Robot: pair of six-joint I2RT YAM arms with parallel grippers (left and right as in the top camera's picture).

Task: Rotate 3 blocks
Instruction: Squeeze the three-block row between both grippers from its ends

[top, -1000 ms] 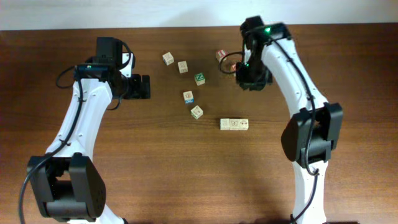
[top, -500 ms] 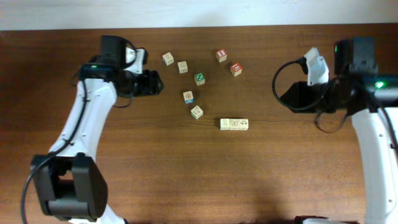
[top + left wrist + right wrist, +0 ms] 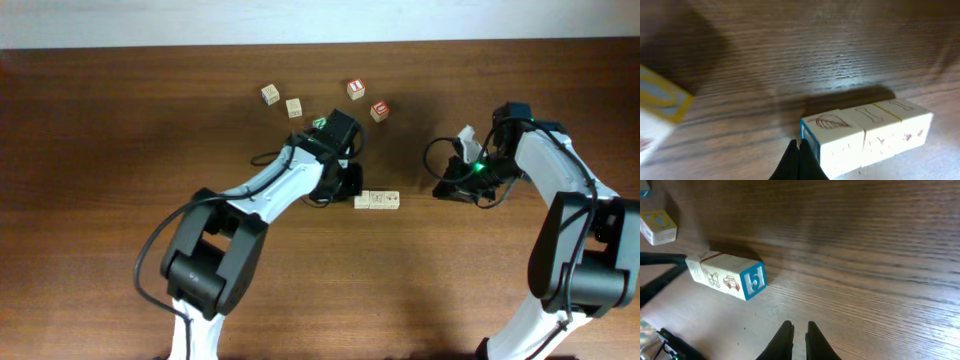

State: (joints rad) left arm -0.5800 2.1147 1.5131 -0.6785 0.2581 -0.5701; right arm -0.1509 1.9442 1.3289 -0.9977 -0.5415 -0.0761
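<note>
**Left fingers pressed together at the block row's end**

The left gripper (image 3: 798,159) is fully closed, empty, its tips just beside the row of three pale-wood alphabet blocks (image 3: 865,131) lying mid-table. The right gripper (image 3: 799,339), nearly closed and holding nothing, sits low over the dark wooden table (image 3: 90,200), well apart from the row.

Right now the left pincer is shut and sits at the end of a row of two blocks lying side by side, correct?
Not quite: the row holds three blocks, not two, as the left wrist view shows. The rest stands: the left pincer is shut and sits at the row's end.
</note>
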